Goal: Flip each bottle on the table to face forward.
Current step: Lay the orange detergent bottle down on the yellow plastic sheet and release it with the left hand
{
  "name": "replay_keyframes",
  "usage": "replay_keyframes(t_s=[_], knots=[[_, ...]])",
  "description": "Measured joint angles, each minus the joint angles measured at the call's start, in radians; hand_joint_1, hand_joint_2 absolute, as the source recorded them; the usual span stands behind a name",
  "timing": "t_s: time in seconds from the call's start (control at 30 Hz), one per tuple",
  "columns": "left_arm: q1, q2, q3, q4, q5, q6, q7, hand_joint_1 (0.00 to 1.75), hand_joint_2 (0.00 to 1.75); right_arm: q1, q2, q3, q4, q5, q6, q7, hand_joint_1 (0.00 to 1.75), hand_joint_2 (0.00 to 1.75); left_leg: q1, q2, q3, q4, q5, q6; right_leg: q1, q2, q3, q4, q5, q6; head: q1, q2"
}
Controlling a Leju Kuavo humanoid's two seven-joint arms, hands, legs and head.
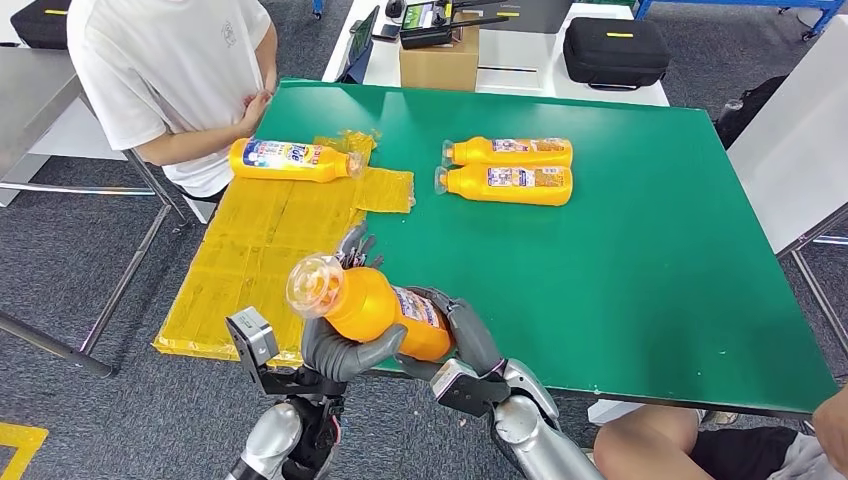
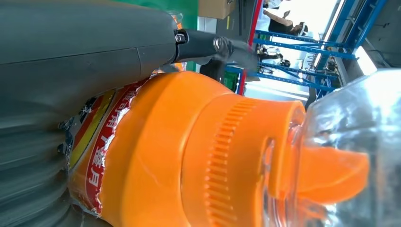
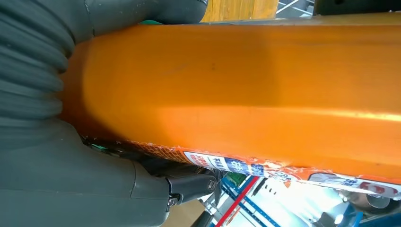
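Slippage is the main risk: the smooth orange plastic bottle with its clear domed cap (image 1: 372, 308) is held in the air above the near edge of the green counter (image 1: 640, 270), and could drop or roll off to the floor if either grip loosens mid-turn. The left robot hand (image 1: 345, 352) clasps it near the cap end from below; the right robot hand (image 1: 462, 335) wraps its base end, label partly covered.

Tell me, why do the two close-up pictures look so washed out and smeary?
Left wrist view: bright background overexposed, clear cap very close and soft. Right wrist view: bottle fills the frame, glare streak along it. Head view: even light, sharp.
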Motion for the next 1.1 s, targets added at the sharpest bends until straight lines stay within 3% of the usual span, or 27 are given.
replay_keyframes(t_s=[0.07,0.17,0.3,0.47,0.7,0.97,1.1], knots=[[-0.001,-0.001,0.002,0.001,0.013,-0.017,0.007,1.75,1.75,0.002,0.0,0.001,0.0,-0.012,0.005,0.0,0.18,1.75,0.0,0.0,0.0,0.0,0.0,0.0,0.0,0.0,0.0,0.0,0.0,0.0,0.0,0.0],[-0.007,-0.003,0.006,0.003,0.045,-0.05,0.038,1.75,1.75,0.016,0.001,0.001,-0.011,-0.03,0.003,-0.003,0.0,1.75,0.0,0.0,0.0,0.0,0.0,0.0,0.0,0.0,0.0,0.0,0.0,0.0,0.0,0.0],[-0.011,-0.004,0.008,0.008,0.063,-0.071,0.059,1.75,1.75,0.039,0.005,-0.004,-0.044,-0.058,-0.02,0.002,0.0,0.0,0.0,0.0,0.0,0.0,0.0,0.0,0.0,0.0,0.0,0.0,0.0,0.0,0.0,0.0],[-0.013,-0.004,0.009,0.01,0.061,-0.059,0.06,1.75,1.75,0.069,0.018,-0.021,-0.095,-0.077,-0.06,0.011,0.0,0.0,0.0,0.0,0.0,0.0,0.0,0.0,0.0,0.0,0.0,0.0,0.0,0.0,0.0,0.0],[-0.02,-0.004,0.021,0.009,-0.024,0.046,0.029,1.75,1.75,0.119,0.047,-0.063,-0.225,-0.093,-0.256,-0.031,0.0,0.0,0.0,-0.001,0.0,0.0,0.0,0.0,0.0,0.0,0.0,0.0,0.0,0.0,0.0,0.0],[-0.026,0.014,0.09,-0.022,-0.258,0.236,-0.003,1.75,1.75,0.197,0.059,-0.15,-0.397,-0.138,-0.344,-0.024,0.0,0.0,0.0,-0.001,0.0,0.0,0.0,0.0,0.0,0.0,0.0,0.0,0.0,0.0,0.0,0.0],[-0.018,0.025,0.139,-0.033,-0.524,0.389,0.0,1.75,1.75,0.238,0.063,-0.204,-0.515,-0.195,-0.468,-0.034,0.0,0.0,0.0,-0.001,0.0,0.0,0.0,0.0,0.0,0.0,0.0,0.0,0.0,0.0,0.0,0.0]])
